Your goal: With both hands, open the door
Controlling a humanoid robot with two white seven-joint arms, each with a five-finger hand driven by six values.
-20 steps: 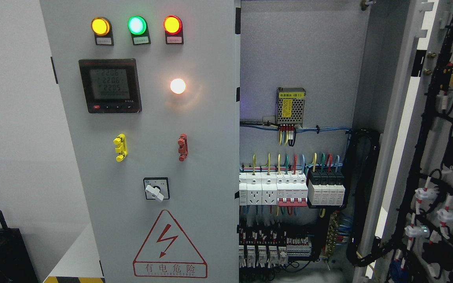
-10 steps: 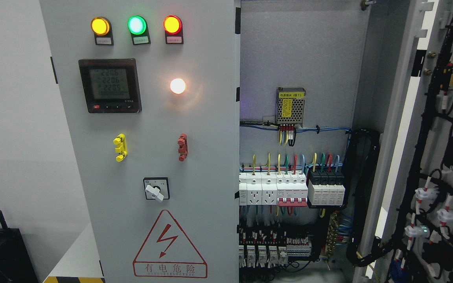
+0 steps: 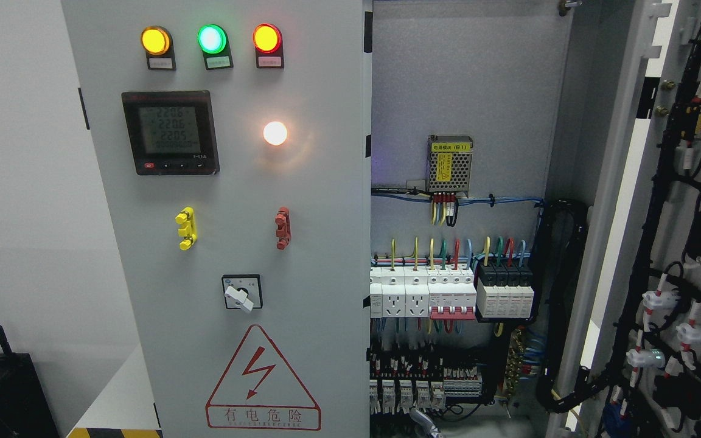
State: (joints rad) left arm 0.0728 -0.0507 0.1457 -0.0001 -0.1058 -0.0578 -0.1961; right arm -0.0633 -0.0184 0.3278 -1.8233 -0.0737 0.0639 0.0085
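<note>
Cabinet interior (image 3: 466, 91) stands exposed beside the shut left door (image 3: 235, 243); a robot hand (image 3: 425, 424) barely shows, fingers indiscernible.

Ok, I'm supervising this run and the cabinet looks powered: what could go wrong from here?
1. The lamps and meter are lit, so the cabinet is likely live. What looks like a hand shows at the bottom edge, close to the exposed breakers, and could snag wires.
2. The left door is shut, and a reach for it could knock its rotary switch.
</note>
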